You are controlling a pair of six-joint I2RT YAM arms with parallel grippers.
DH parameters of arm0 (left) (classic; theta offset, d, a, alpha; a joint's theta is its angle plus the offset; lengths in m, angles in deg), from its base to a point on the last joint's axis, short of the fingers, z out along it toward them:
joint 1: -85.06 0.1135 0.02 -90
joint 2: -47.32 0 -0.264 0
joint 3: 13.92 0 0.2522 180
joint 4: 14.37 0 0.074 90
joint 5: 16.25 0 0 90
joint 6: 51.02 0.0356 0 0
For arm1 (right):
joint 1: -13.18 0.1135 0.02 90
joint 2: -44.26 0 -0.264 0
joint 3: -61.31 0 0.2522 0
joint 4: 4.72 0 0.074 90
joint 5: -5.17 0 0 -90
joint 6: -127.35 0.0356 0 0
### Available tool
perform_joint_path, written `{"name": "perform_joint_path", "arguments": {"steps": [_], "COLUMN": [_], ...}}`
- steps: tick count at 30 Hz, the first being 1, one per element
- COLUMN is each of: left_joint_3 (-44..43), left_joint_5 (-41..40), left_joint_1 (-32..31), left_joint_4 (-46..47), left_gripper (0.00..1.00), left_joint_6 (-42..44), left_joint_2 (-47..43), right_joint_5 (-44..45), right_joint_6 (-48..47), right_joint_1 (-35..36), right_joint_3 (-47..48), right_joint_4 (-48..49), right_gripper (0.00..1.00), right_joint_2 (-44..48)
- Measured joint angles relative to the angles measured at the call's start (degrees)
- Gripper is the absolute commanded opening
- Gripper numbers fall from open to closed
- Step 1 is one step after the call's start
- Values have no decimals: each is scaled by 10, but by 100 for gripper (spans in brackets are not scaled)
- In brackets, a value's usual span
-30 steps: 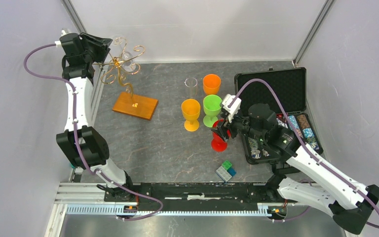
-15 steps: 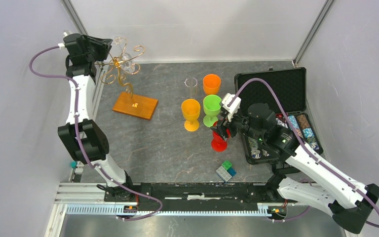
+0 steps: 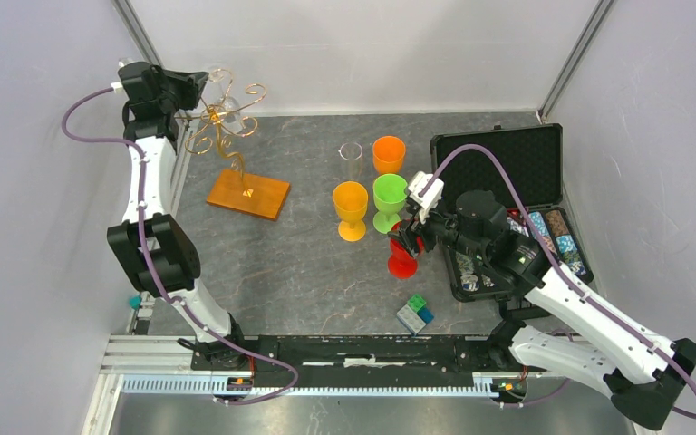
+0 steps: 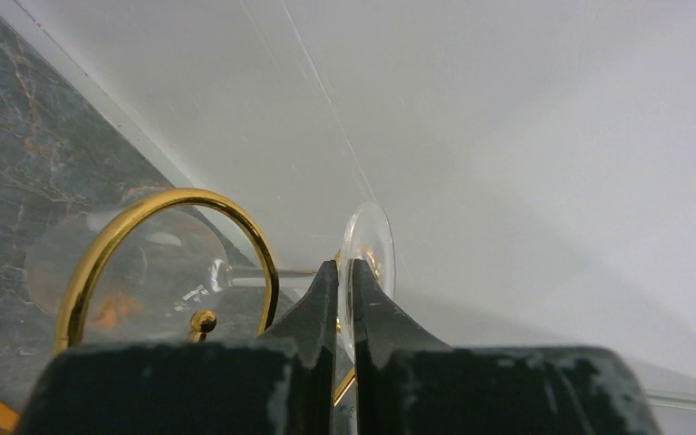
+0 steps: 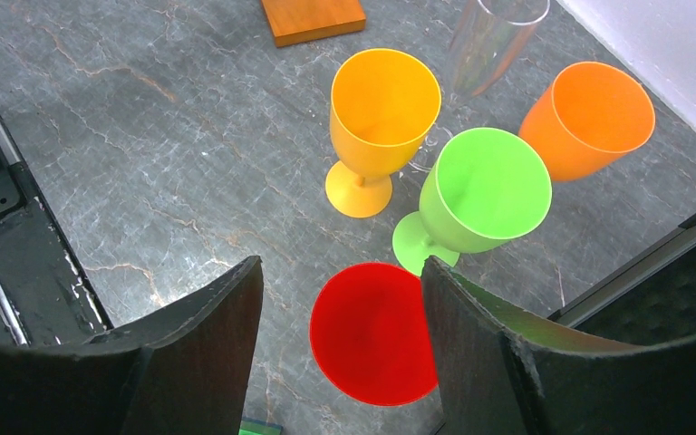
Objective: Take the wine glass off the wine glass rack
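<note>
The wine glass rack [image 3: 227, 122], gold wire with curled arms on an orange base [image 3: 247, 193], stands at the back left. A clear wine glass [image 3: 229, 111] hangs on its side in it. In the left wrist view, the bowl [image 4: 127, 263] lies behind a gold loop [image 4: 177, 195], and the round foot [image 4: 373, 240] sits at my fingertips. My left gripper [image 4: 344, 269] [image 3: 190, 93] is shut on the rim of that foot. My right gripper [image 5: 340, 265] [image 3: 406, 237] hangs open over a red goblet [image 5: 376, 331], holding nothing.
Yellow [image 3: 351, 207], green [image 3: 389, 199] and orange [image 3: 388, 154] goblets and a clear flute [image 3: 351, 159] cluster mid-table. An open black case [image 3: 507, 172] with chips lies at the right. Small green and blue blocks [image 3: 414, 313] sit near the front. The back wall is close behind the rack.
My left gripper's jaws have closed onto the foot of the wine glass, and its wrist has edged slightly right toward the rack. The right arm has not moved.
</note>
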Motion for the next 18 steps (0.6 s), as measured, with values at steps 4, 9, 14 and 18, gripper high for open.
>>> {"name": "perform_joint_path", "arguments": {"steps": [4,9,14,18], "left_joint_3": [0,7,23,36], "left_joint_5": [3,9,22,38], "left_joint_1": [0,0,0,0], "left_joint_4": [14,32,63,93], "left_gripper": [2,2,2,2], "left_joint_6": [-9,-14,-38,-61], "left_joint_2": [0,0,0,0], "right_joint_5": [2,4,4,4], "right_joint_6": [-2,-4,-4,-4], "right_joint_1": [0,0,0,0], "right_joint_3": [-5,-7,-11,-15], "right_joint_4": [0,1,12,13], "right_gripper": [69,69,69,69], "right_joint_2": [1,3,5,5]}}
